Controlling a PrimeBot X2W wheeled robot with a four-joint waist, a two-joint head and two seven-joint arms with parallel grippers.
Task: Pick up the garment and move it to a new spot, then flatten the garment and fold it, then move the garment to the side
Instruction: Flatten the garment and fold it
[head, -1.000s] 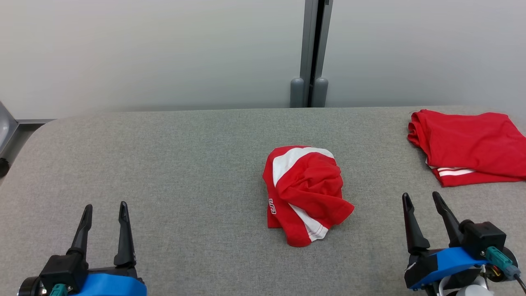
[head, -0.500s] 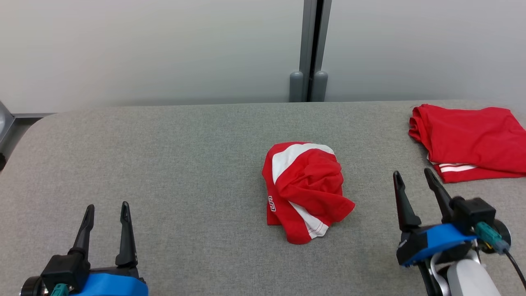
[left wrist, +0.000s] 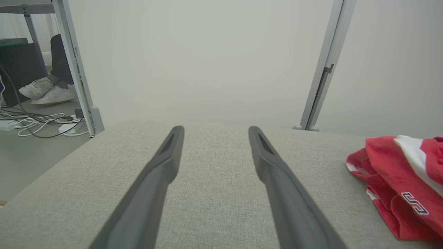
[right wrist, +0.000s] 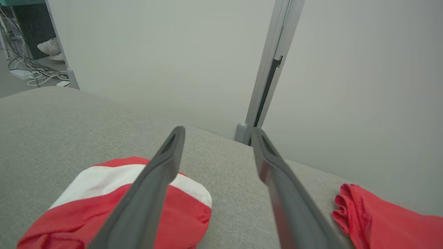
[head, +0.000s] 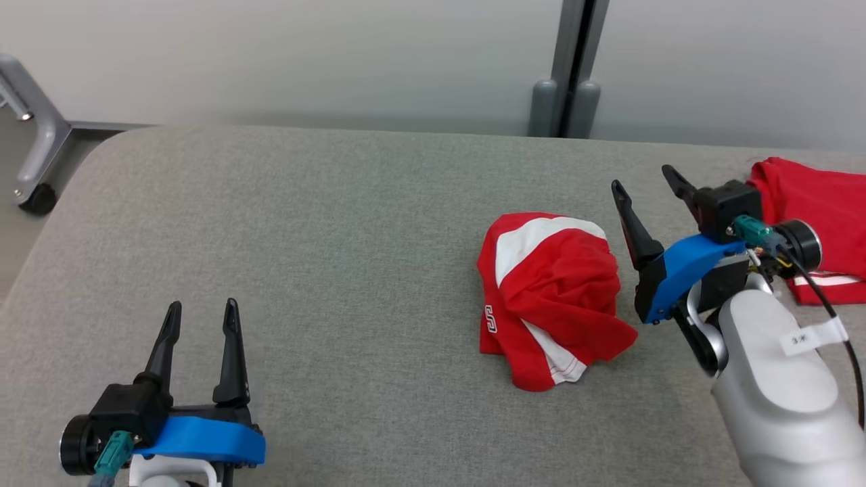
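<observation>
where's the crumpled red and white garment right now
In the head view the crumpled garment lies on the grey table, right of centre, just left of the open right pincer, with the folded red garment farther right.

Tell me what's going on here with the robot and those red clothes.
A two-armed robot is about to handle the crumpled red-and-white garment lying on the table. Its right end effector hangs open beside the garment, holding nothing. The left end effector is open too, well away at the front left. A folded red garment lies at the far right.
</observation>
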